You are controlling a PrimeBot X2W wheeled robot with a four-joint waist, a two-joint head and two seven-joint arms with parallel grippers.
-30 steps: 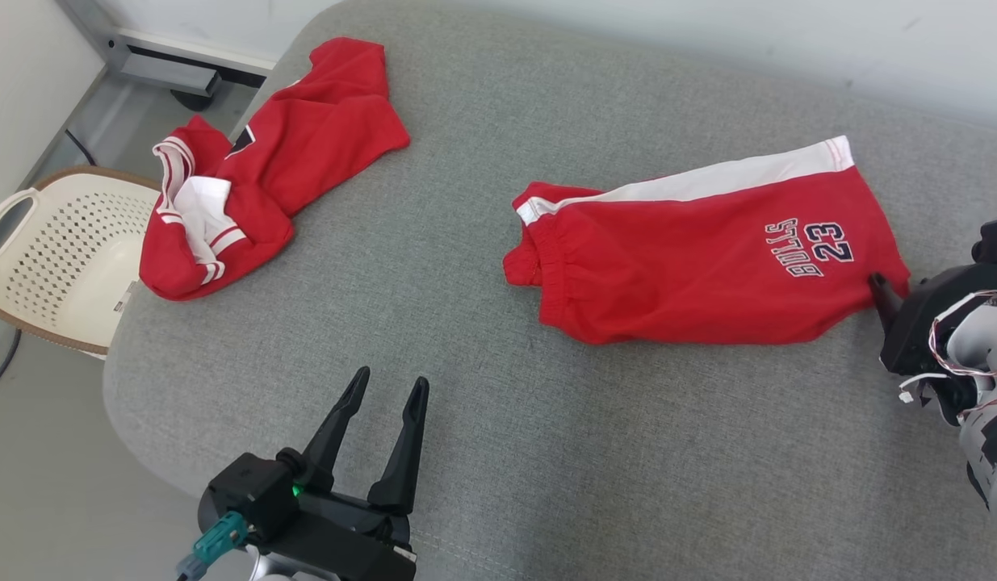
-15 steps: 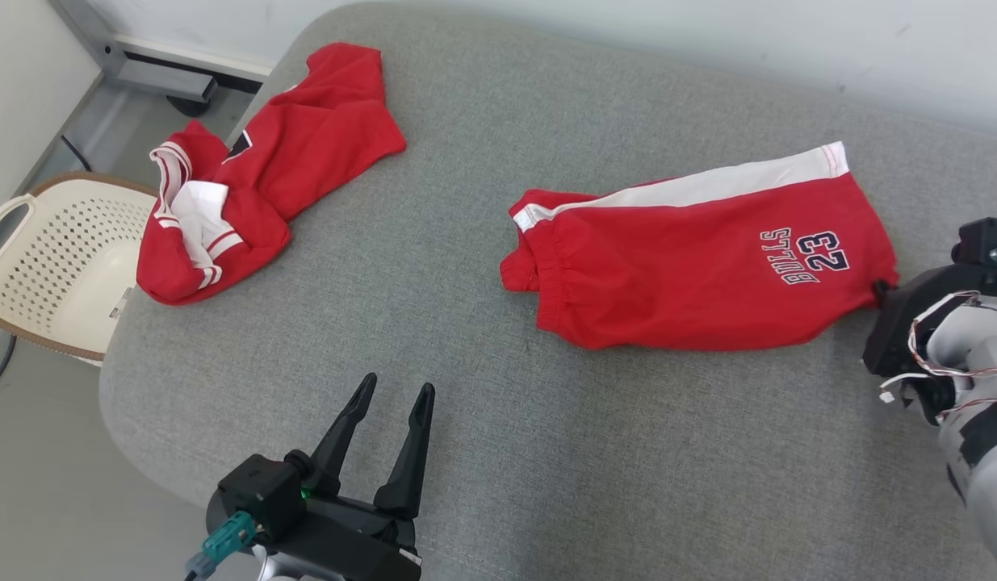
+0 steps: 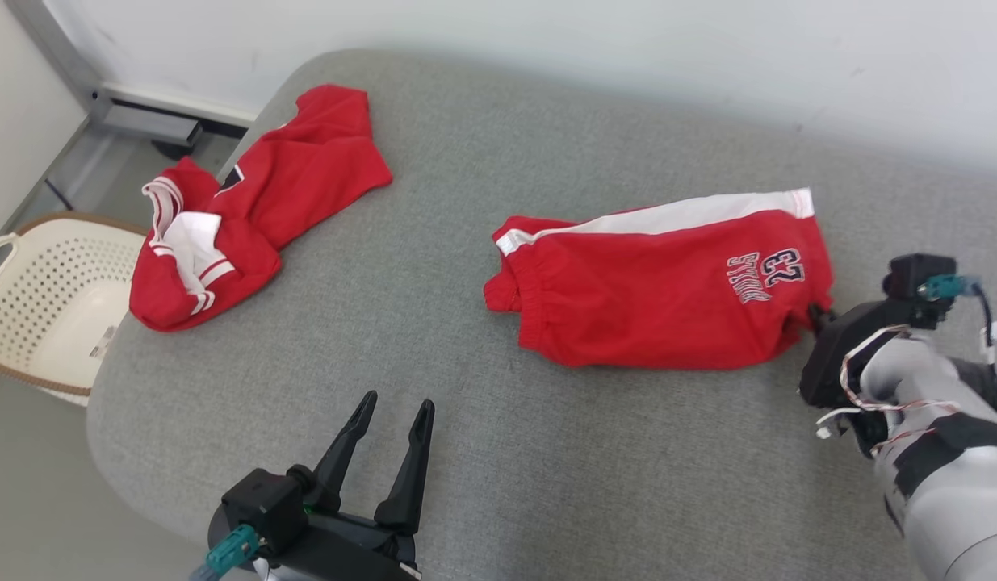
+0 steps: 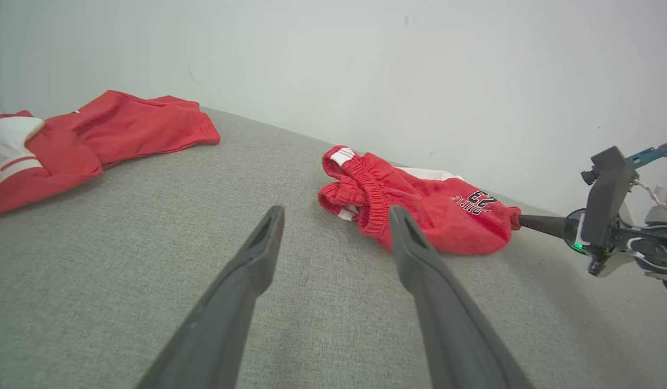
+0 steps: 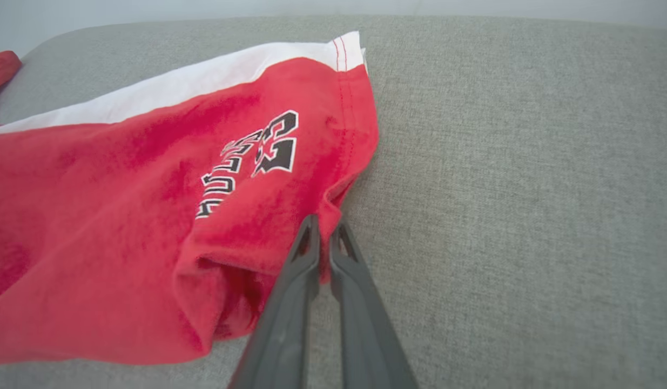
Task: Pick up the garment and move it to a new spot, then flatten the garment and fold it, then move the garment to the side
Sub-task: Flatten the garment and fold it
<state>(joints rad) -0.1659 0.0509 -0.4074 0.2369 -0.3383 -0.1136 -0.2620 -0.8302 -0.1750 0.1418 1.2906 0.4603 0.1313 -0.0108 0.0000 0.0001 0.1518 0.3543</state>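
Shorts (image 3: 659, 298) lie on the cushion (image 3: 546, 452), with a hem corner pinched between the closed fingers of the right gripper (image 5: 323, 229) and the body spread beyond the tips. Left gripper (image 3: 399, 401) hangs wide and empty, the waistband ahead of its tips. Judged stage: grasp made; lifting, moving, flattening and folding are not yet done.

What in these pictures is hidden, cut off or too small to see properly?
- Right wrist view: how much cloth the right gripper pinches; the hem of the red shorts folds over its tips.
- Head view: the white basket, cut by the left edge.
- Head view: the front of the red jersey, crumpled under itself.
- Left wrist view: that jersey again, cut by the left edge.
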